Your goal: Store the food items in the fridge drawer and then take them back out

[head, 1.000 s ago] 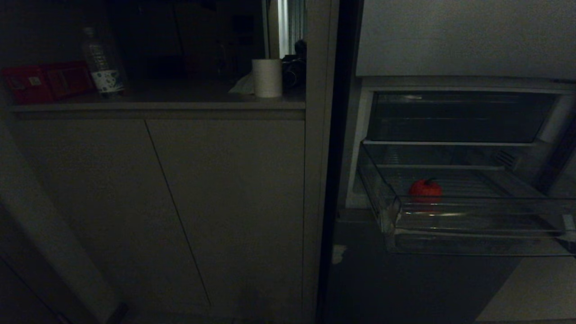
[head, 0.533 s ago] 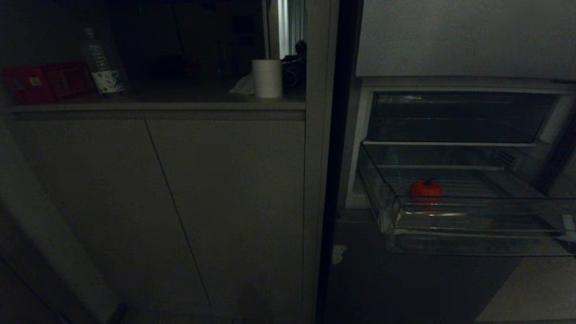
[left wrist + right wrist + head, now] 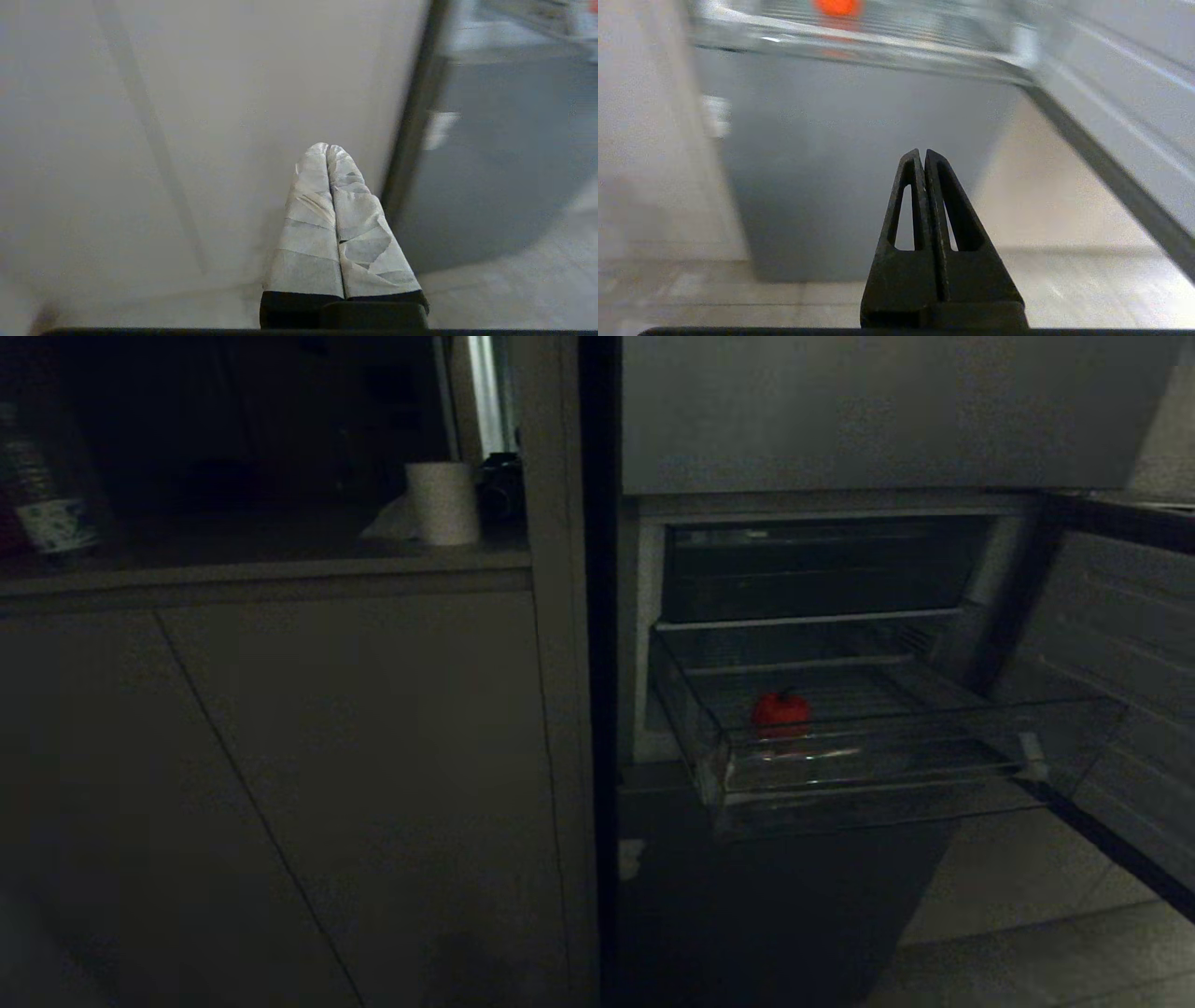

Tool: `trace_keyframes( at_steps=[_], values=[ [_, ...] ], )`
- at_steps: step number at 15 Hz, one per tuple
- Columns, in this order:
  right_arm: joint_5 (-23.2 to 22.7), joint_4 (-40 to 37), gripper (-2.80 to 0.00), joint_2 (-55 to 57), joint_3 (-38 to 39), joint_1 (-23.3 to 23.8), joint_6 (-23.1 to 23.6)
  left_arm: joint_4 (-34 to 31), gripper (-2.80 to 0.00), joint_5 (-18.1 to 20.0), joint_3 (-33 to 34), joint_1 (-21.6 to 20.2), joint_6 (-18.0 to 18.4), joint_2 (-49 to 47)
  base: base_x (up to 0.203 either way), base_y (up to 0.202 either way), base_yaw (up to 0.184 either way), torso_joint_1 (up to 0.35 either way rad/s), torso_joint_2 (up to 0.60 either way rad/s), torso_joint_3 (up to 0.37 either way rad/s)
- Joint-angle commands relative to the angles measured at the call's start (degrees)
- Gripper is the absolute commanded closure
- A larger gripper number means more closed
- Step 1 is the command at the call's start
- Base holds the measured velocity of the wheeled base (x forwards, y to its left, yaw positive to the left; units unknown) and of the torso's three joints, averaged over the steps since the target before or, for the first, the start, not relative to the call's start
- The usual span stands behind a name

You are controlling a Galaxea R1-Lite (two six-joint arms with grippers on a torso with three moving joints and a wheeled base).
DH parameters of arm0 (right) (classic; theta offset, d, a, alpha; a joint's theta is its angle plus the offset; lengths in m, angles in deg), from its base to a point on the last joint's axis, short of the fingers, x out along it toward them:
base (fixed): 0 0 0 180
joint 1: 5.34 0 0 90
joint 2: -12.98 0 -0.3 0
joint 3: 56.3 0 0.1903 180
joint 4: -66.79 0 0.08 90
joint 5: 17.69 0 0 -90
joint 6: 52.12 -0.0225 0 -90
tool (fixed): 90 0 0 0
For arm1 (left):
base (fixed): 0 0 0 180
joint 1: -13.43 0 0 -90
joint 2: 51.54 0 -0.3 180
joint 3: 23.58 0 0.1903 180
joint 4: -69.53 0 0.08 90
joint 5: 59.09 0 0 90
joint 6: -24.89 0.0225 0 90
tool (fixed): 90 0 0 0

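Food item (image 3: 780,711) in drawer (image 3: 878,775); hands empty.

Dark room. Pale cupboard doors (image 3: 280,784) on left, counter (image 3: 261,574) on top. Paper roll (image 3: 442,502) near counter's right edge, bottle (image 3: 42,485) at its left end. Bright strip of light (image 3: 483,392) behind roll. Open fridge door (image 3: 1120,691) on right. Pale tiled floor (image 3: 1008,933) below.
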Motion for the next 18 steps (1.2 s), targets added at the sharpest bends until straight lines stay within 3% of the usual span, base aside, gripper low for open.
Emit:
trace_keyframes(
  at_steps=[1, 12, 13, 14, 15, 18],
  values=[
    [0.0, -0.2, 0.0, 0.0, 0.0, 0.0, 0.1, 0.0, 0.0, 0.0, 0.0, 0.0, 0.0, 0.0, -0.004, 0.009, -0.174, 0.002, 0.0, 0.002],
    [0.0, -0.2, 0.0, 0.1, 0.0, 0.0, -0.3, 0.0, 0.0, 0.0, 0.0, 0.0, 0.0, 0.0, 0.0, 0.009, -0.176, 0.003, 0.0, 0.004],
    [0.3, -0.1, 0.0, 0.1, 0.0, 0.0, -3.8, 0.0, 0.0, 0.0, 0.0, 0.0, 0.0, 0.0, -0.001, 0.004, -0.165, 0.007, 0.0, 0.005],
    [1.1, 0.0, 0.0, 0.1, 0.1, 0.0, -7.2, 0.0, 0.0, 0.0, 0.1, 0.0, 0.0, 0.0, -0.001, 0.007, -0.137, 0.002, 0.0, 0.002],
    [2.1, 0.8, 0.0, 0.9, -0.6, 0.1, -6.8, 0.0, 0.0, 0.0, 0.0, 0.0, 0.0, 0.0, -0.002, 0.009, -0.087, 0.005, 0.0, 0.0],
    [12.8, 2.7, 0.0, 10.8, -8.7, 0.7, -9.4, 0.0, 0.0, 0.0, 0.0, 0.0, 0.0, 0.0, 0.0, 0.0, 0.0, 0.0, 0.0, 0.0]
  ],
)
